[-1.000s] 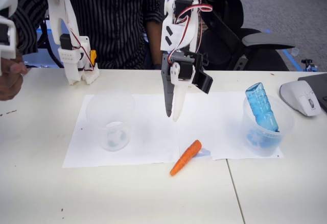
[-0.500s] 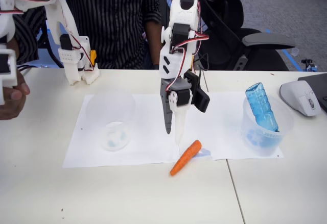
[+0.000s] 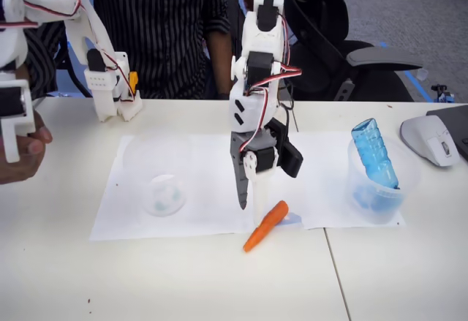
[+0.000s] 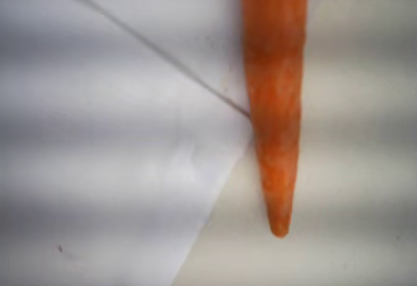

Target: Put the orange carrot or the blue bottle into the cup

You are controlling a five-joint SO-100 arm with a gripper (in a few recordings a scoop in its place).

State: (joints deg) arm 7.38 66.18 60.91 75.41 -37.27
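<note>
Table [image 3: 380,277], paper [image 3: 205,167]: unchanged. My gripper [image 3: 247,205]: lower than half second ago, tips now just left of carrot [image 3: 266,226], fingers slightly apart, empty. Cup [image 3: 162,182] left; bottle [image 3: 374,154] stays in right-hand cup [image 3: 406,178]. Carrot unmoved, straddling paper edge.

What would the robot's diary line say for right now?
hand: open, low beside carrot | orange carrot: lying on table, not held | blue bottle: in right cup | empty cup: left

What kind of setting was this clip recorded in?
Probably an office or lab used for robot work: a white table with paper sheets laid out, black office chairs on grey carpet behind, and a person standing at the far edge.
</note>
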